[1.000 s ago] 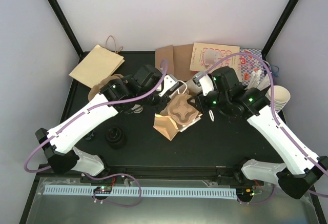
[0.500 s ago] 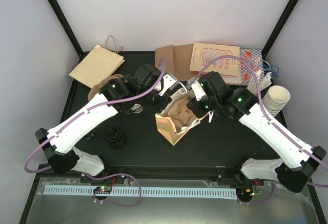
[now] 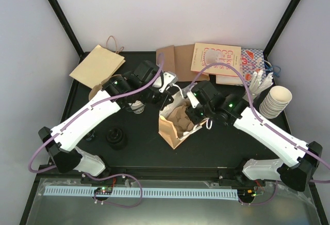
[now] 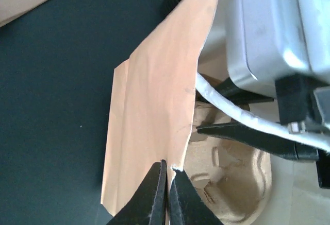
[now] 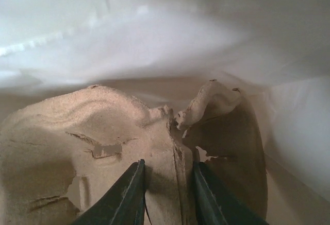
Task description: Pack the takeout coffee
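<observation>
**Top view.** Tan paper bag (image 3: 170,130) lies open at the centre of the dark table (image 3: 227,145), with the brown pulp tray (image 3: 181,116) in its mouth. The left arm (image 3: 87,114) reaches the bag's upper-left rim. The right arm (image 3: 268,132) reaches in from the right. A stack of black lids sits at lower left of the table, well apart from the bag. No cup shows under them. Stacks of lidless cups (image 3: 276,100) stand at the right edge.

**Left wrist view.** The left end effector (image 4: 169,176) is pinched together on the bag's torn top edge, holding that wall upright. The tray shows at lower right, inside the bag.

**Right wrist view.** The right end effector (image 5: 168,166) is clamped on a raised rib of the tray. The pale inner bag wall lies close behind.

**Doing the step well (my judgement).**
- The step in hand looks like seating the tray in the bag.
- Hold the rim taut and high so the mouth stays wide.
- Lower the tray level and straight, so it does not snag the side fold.
- The pulp is already ragged near the grip, so go gently.
- Release only once the tray rests flat on the bag's bottom.
</observation>
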